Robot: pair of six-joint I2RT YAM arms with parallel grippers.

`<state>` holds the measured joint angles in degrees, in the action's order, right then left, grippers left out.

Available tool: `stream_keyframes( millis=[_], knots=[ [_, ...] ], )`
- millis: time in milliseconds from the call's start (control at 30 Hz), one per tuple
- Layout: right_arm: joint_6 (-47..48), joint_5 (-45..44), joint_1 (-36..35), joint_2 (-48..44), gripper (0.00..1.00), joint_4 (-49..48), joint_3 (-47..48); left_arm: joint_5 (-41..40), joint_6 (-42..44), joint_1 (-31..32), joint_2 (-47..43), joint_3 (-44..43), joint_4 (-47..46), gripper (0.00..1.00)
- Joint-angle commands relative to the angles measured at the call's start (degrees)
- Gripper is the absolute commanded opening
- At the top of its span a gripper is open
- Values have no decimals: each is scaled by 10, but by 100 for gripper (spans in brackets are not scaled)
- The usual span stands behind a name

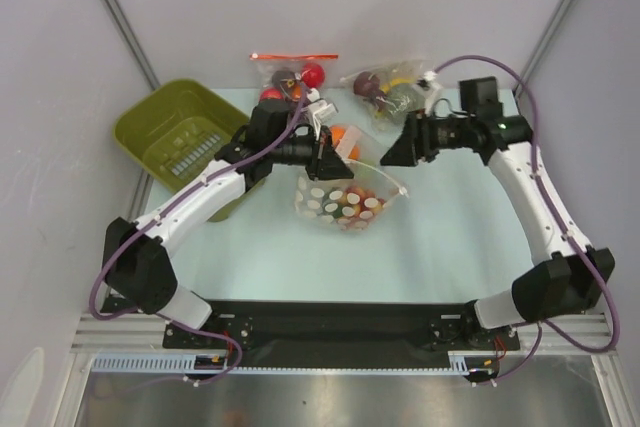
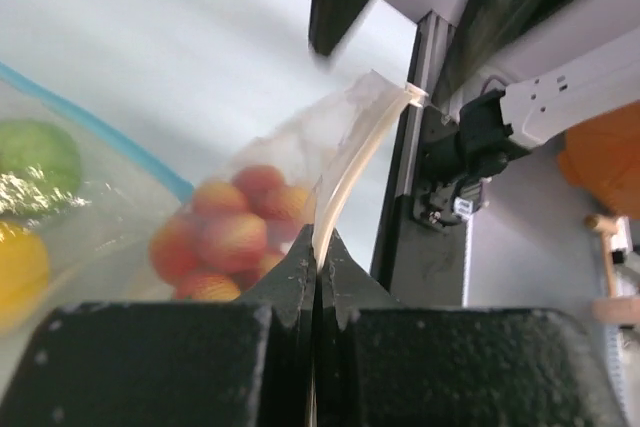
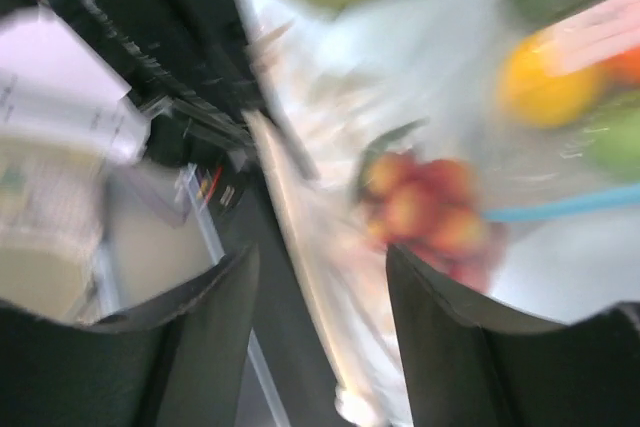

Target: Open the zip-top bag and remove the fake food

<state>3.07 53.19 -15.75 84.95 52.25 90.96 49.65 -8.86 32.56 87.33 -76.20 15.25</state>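
Left gripper [image 2: 316,272] pinched tight on the rim of the zip-top bag [image 1: 338,199], mid-table. Fake food [image 1: 357,213] still inside. Right gripper [image 3: 320,262] spread wide at the bag's right, gripping nothing.

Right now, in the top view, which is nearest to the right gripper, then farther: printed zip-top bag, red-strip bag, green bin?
From the right gripper:
1. zip-top bag, just beside it, toward the arm bases.
2. red-strip bag, back centre.
3. green bin, far left.
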Motion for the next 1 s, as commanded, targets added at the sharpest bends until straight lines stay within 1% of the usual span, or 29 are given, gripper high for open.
stream_keyframes(
  millis=[0, 33, 67, 133, 200, 267, 333, 433, 467, 533, 700, 733, 833, 900, 967],
  knots=[
    [-116, 32, 84, -85, 63, -197, -88, 13, -149, -11, -59, 35, -206, 0],
    [-141, 45, 114, -100, 66, -273, -112, 12, -177, -12, -59, 41, -220, 0],
    [-175, 49, 126, -125, 71, -304, -157, 5, -189, -13, -59, 43, -228, 0],
    [-191, 55, 141, -143, 73, -352, -187, -6, -228, -14, -56, 45, -239, 0],
    [-187, 52, 142, -157, 74, -355, -212, -17, -255, -21, -47, 39, -230, 1],
    [-190, 44, 144, -174, 74, -364, -240, -17, -294, -30, -31, 19, -200, 0],
    [-204, 41, 149, -190, 74, -406, -260, -11, -316, -35, -24, 16, -190, 0],
    [-242, 47, 175, -217, 75, -460, -290, -10, -319, -38, -16, 6, -162, 0],
    [-249, 49, 185, -222, 75, -468, -295, -9, -318, -41, -13, 4, -140, 0],
    [-260, 60, 207, -232, 75, -482, -301, 0, -321, -45, -7, -3, -133, 0],
    [-249, 94, 214, -224, 75, -463, -301, 21, -338, -51, 0, -15, -131, 0],
    [-243, 97, 211, -218, 74, -446, -301, 32, -349, -53, 4, -15, -137, 0],
    [-187, 86, 196, -214, 74, -376, -291, 47, -374, -58, 7, -13, -151, 0],
    [-162, 76, 186, -211, 74, -351, -287, 54, -386, -61, 10, -15, -174, 0],
    [-156, 68, 170, -211, 73, -342, -290, 62, -400, -64, 13, -16, -188, 0]
  ],
)
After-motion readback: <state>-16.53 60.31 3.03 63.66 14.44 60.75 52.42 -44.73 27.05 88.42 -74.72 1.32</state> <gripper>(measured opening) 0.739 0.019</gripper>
